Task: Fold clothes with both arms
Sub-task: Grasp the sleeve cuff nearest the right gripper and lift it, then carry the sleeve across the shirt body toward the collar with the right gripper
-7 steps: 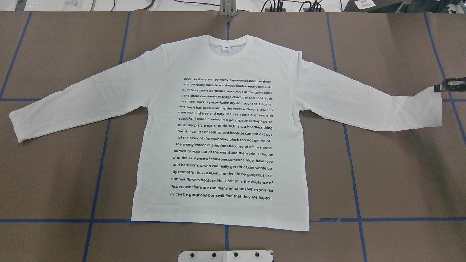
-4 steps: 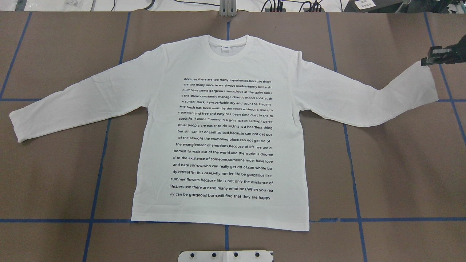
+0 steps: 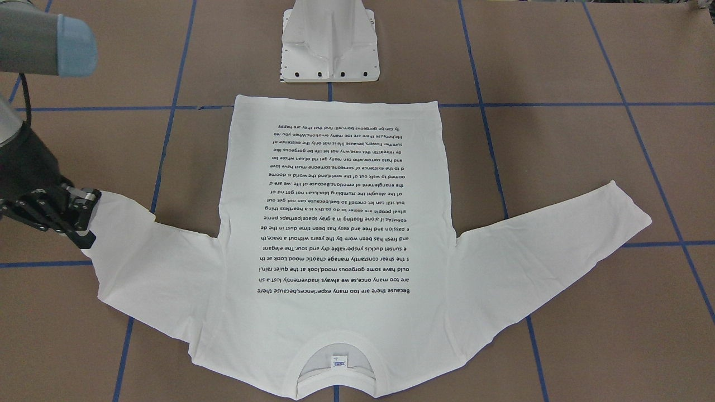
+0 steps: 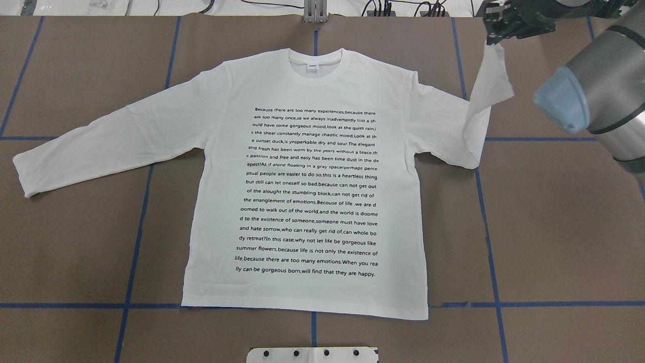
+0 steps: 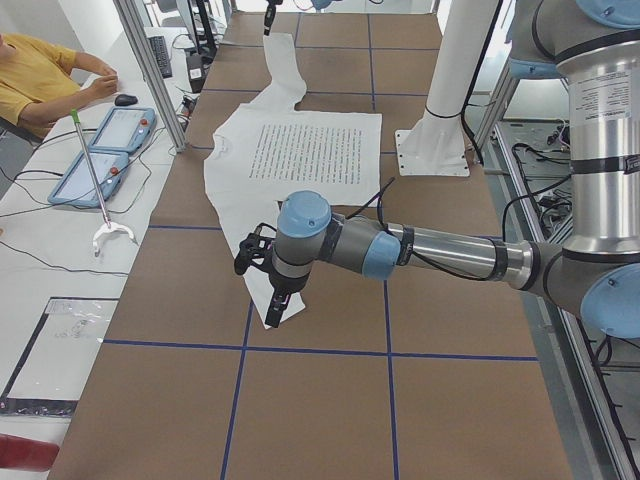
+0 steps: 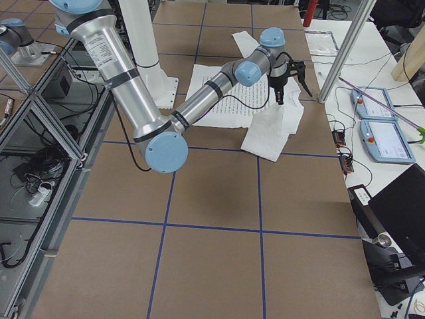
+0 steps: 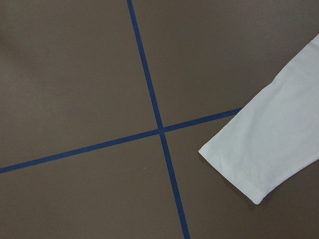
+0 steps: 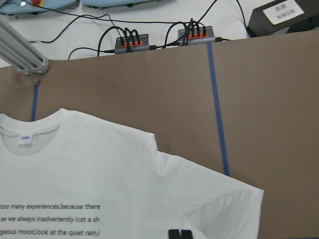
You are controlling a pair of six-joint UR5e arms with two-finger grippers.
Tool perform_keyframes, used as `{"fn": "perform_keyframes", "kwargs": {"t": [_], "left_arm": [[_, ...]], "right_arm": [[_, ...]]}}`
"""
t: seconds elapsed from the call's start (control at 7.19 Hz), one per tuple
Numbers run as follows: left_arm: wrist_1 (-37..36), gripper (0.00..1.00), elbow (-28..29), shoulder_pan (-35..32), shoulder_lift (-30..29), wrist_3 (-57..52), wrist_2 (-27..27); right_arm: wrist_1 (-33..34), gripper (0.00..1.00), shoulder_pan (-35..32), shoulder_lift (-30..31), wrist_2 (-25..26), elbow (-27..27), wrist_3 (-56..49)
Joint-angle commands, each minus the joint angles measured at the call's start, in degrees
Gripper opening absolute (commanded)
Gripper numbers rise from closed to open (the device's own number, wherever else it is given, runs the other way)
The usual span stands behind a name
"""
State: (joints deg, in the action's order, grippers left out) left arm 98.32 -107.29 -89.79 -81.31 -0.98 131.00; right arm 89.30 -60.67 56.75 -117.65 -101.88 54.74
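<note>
1. One cuff is pinched: the right gripper (image 4: 493, 34) clenches the end of the right sleeve (image 4: 484, 91), which is lifted off the table (image 4: 554, 227), probably so it can swing across the chest as a first fold.
2. The T-shirt (image 4: 302, 91) lies flat, print up, collar away from the robot, with the left sleeve (image 4: 101, 141) spread out.
3. The right arm (image 4: 594, 96) reaches high beyond the shoulder.
4. The left arm (image 5: 440, 250) is held high, with the left gripper (image 5: 272, 300) above the left cuff. It is empty, but I cannot tell whether it is open or closed.
</note>
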Motion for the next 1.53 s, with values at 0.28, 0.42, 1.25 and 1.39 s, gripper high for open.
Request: {"fn": "perform_keyframes", "kwargs": {"t": [0.28,0.42,1.25,1.39], "left_arm": [[-0.49,1.00,0.24,-0.12,0.19,0.01,-0.04],[-0.58,1.00,0.41,-0.12,0.19,0.10,-0.04],[-0.58,1.00,0.59,-0.12,0.01,0.19,-0.57],[-0.49,1.00,0.59,-0.12,0.01,0.19,-0.57]], "right_arm": [[2.64,0.00,13.44,-24.60,13.81,18.22,17.03],[2.29,0.00,16.25,-30.50,16.28,26.04,19.42],[-10.37,0.64,24.63,-44.07,28.69,50.09,25.94],[-10.63,0.86,24.81,-46.53,29.83,54.03,27.25]]}}
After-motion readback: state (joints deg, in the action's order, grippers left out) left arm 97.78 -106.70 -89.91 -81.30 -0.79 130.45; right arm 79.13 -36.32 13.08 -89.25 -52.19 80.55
